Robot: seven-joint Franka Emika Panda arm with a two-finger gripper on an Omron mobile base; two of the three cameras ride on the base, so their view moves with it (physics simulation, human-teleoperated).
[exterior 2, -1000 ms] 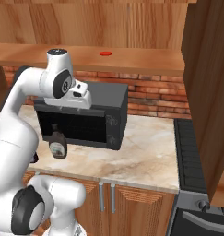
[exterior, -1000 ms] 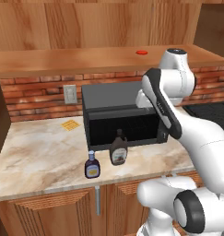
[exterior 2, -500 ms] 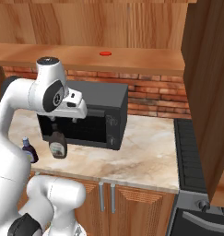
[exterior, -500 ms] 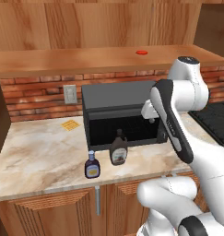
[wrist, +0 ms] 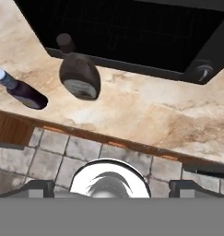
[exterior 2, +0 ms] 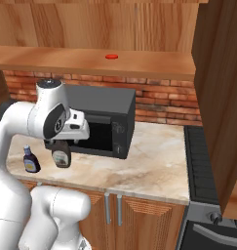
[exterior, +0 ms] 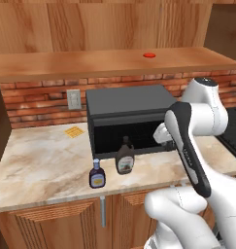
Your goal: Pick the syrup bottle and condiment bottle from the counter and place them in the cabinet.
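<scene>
The syrup bottle (exterior: 125, 156) (exterior 2: 61, 156) (wrist: 79, 76), dark brown with a black cap, stands upright on the counter right in front of the microwave. Left of it, near the counter's front edge, is the small blue-capped condiment bottle (exterior: 96, 175) (exterior 2: 30, 160) (wrist: 20, 91). My gripper (wrist: 112, 189) (exterior 2: 67, 139) hangs above the counter edge, up and to the right of the syrup bottle, open and holding nothing. Its fingertips (wrist: 39, 188) stand wide apart. The cabinet's long wooden shelf (exterior: 90, 64) (exterior 2: 66, 57) runs above the microwave.
A black microwave (exterior: 126, 115) (exterior 2: 108, 124) sits on the marble counter (exterior: 42, 160) against the brick wall. A small red disc (exterior: 148, 55) lies on the shelf. There is a yellow sponge (exterior: 74, 130) at the back left, a stove (exterior 2: 203, 166) at the right, and a tall wood panel (exterior 2: 220, 97) beside it.
The arm has folded and the hand has come down in front of the microwave, nearer the syrup bottle. Both bottles stand where they were.
</scene>
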